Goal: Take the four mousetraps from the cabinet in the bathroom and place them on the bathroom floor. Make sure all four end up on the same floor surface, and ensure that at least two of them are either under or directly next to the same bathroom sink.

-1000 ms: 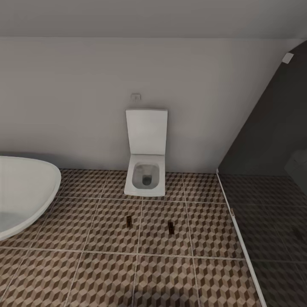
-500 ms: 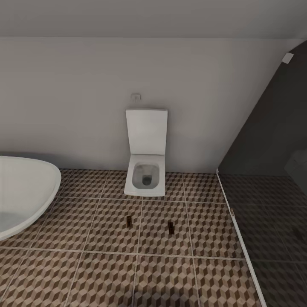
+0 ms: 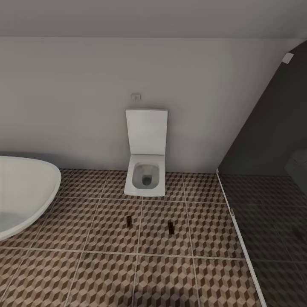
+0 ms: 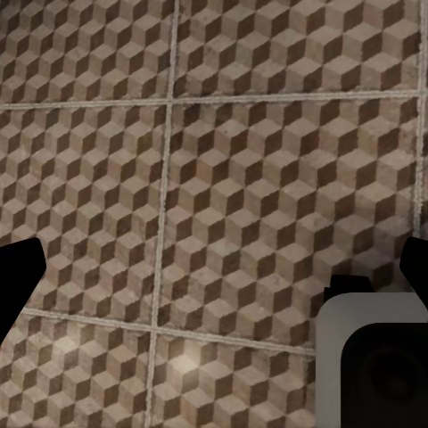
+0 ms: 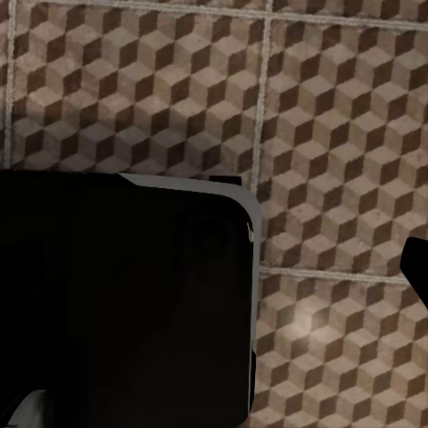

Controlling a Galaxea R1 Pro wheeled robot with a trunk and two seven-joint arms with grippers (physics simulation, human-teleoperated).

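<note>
Two small dark mousetraps lie flat on the cube-patterned bathroom floor in front of the toilet, one to the left and one to the right. They are about a tile's width apart. My left gripper hangs above bare tiles, open, its dark fingertips at the picture's two edges with nothing between them. My right gripper is also over the floor, and one dark fingertip shows at the edge. The cabinet is out of view.
A white toilet with its lid up stands against the far wall. A white rounded basin juts in from the left. A dark glass partition with a floor rail closes off the right. Parts of my own body show below the wrists.
</note>
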